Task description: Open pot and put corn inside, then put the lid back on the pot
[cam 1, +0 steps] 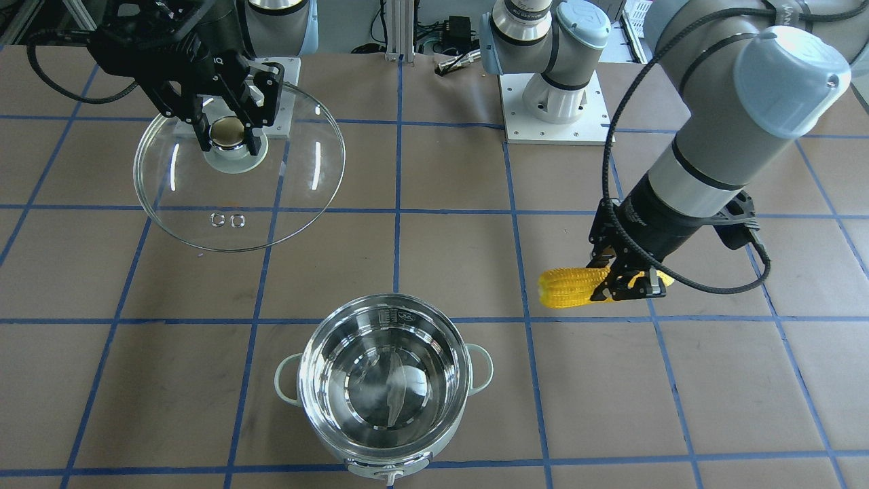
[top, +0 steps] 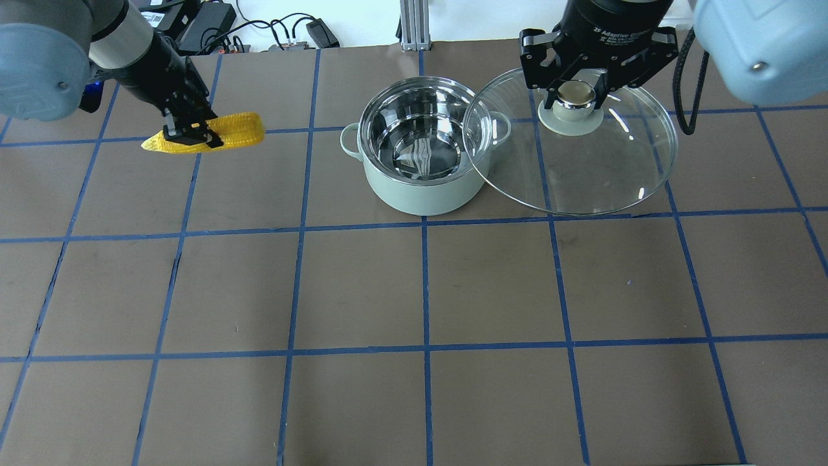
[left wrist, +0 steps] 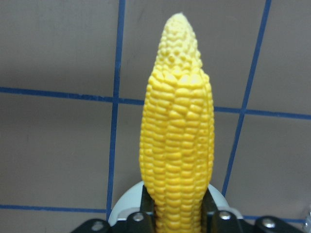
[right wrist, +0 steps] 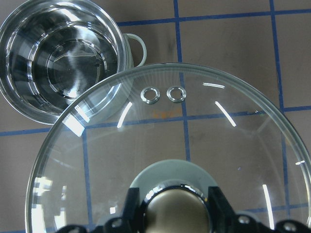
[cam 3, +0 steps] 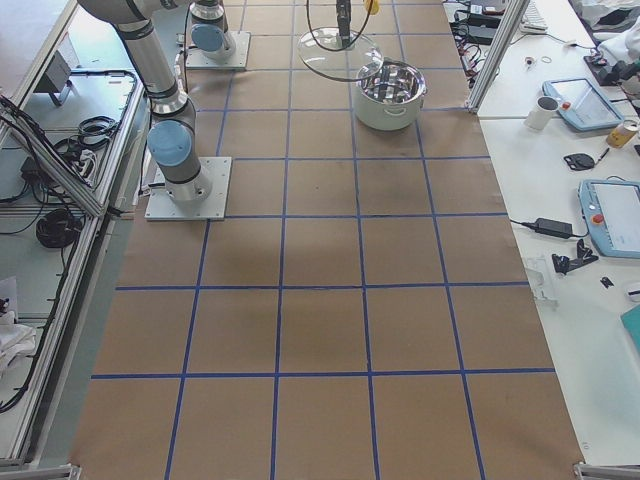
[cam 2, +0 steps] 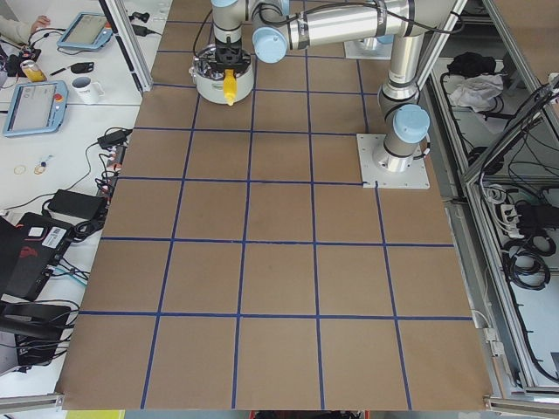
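Note:
The mint-green steel-lined pot (top: 420,188) stands open and empty on the table; it also shows in the front view (cam 1: 387,380) and the right wrist view (right wrist: 58,53). My right gripper (top: 574,96) is shut on the beige-gold knob of the clear glass lid (top: 601,175) and holds it in the air beside the pot, its edge overlapping the pot's rim in the overhead view. The lid also shows in the front view (cam 1: 271,197). My left gripper (top: 189,133) is shut on the yellow corn (top: 242,128) and holds it level above the table, well off to the pot's side. The corn fills the left wrist view (left wrist: 177,145).
Brown table (top: 420,291) with a blue tape grid. The arms' base plates (cam 1: 553,115) stand at the robot's edge. Cables and power bricks (top: 207,19) lie beyond the table's far edge. A side bench (cam 3: 590,150) holds tablets and a mug.

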{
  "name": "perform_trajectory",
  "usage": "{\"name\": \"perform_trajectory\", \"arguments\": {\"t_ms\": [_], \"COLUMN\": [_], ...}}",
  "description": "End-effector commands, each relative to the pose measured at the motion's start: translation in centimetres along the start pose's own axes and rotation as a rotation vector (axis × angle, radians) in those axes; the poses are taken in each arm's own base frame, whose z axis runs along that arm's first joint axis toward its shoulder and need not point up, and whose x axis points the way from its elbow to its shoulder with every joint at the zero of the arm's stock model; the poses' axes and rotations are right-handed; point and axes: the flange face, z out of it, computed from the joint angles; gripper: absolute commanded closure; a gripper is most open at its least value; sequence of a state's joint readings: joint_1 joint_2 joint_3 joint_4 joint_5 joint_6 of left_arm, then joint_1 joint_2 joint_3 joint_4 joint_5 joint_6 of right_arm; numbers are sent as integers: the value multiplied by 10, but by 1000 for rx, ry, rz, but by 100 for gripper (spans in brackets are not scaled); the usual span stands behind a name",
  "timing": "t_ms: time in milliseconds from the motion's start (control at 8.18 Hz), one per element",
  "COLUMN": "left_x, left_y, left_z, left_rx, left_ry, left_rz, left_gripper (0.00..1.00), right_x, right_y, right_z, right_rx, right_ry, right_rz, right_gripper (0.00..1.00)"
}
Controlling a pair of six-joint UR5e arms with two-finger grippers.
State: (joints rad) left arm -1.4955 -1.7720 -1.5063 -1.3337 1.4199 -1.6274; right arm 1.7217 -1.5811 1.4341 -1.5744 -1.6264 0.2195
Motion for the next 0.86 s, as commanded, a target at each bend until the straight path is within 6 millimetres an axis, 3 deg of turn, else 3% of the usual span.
{"name": "perform_trajectory", "arguments": {"t_ms": [0, 244, 489, 733], "left_x": [1, 7, -2, 9], "left_y": [84, 136, 179, 203], "left_z": [21, 44, 61, 81], "left_rx": [-34, -52, -62, -76], "left_ry": [22, 103, 110, 115], "left_rz": [20, 14, 42, 57], "left_gripper": [100, 100, 100, 100], "right_x": [2, 2, 2, 1], "right_y": [4, 3, 3, 3], "right_z": [2, 1, 0, 0], "right_rx": [-5, 1, 2, 7], "right_ry": [-1, -2, -2, -3], "right_rz": [-12, -36, -38, -39], "right_gripper": [57, 57, 57, 57]}}
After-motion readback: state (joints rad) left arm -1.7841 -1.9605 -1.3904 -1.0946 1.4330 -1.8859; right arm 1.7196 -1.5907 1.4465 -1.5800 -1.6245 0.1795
